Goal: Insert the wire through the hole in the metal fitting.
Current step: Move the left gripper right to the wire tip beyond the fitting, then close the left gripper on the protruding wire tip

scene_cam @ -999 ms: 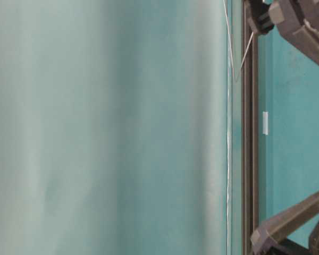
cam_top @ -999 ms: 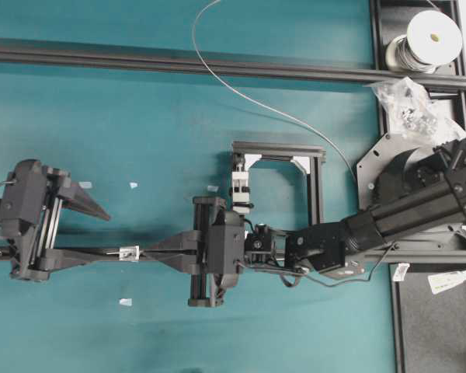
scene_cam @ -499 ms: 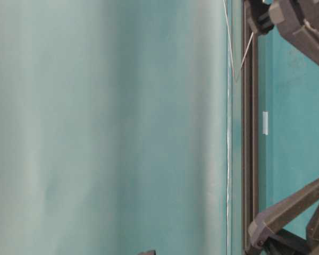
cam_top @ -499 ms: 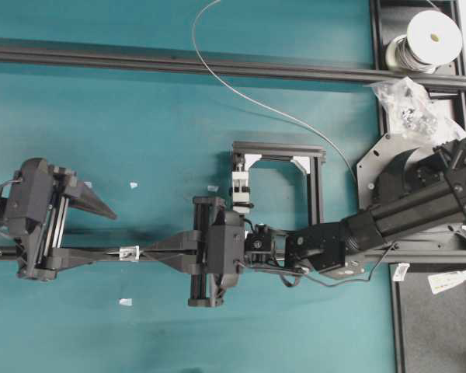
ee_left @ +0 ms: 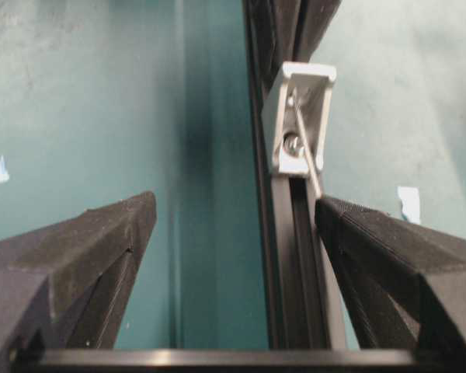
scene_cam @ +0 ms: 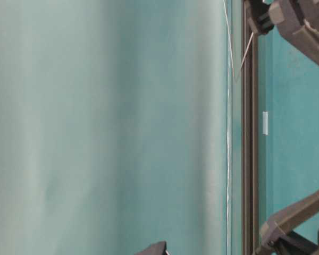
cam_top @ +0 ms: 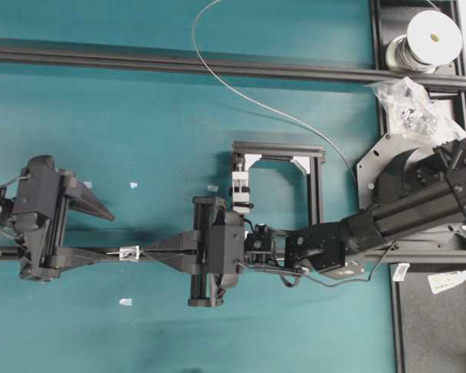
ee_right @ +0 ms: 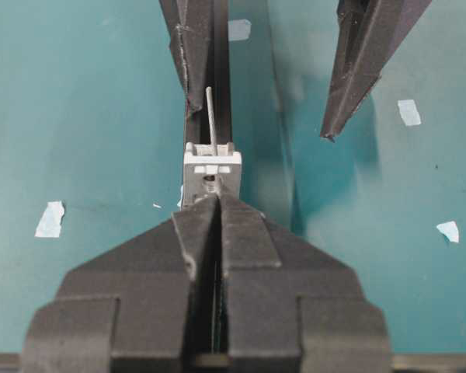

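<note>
Wire (ee_right: 210, 116) passes through the hole (ee_left: 293, 144) of the metal fitting (ee_right: 211, 172), its short free end sticking out beyond. We note the right gripper (ee_right: 215, 203) pinched closed just behind the fitting, seemingly on the wire. The left gripper (ee_left: 234, 211) stands wide apart, one finger (ee_left: 388, 249) just beside the wire tip.

Teal table (cam_top: 140, 101), black rail (cam_top: 179, 66), wire spool (cam_top: 431, 37), bag of parts (cam_top: 412, 105), white tape scraps (cam_top: 133, 186)

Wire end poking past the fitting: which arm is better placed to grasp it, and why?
Left. Its open left gripper straddles the wire tip beyond the metal fitting; the right gripper is shut on the wire behind it.
</note>
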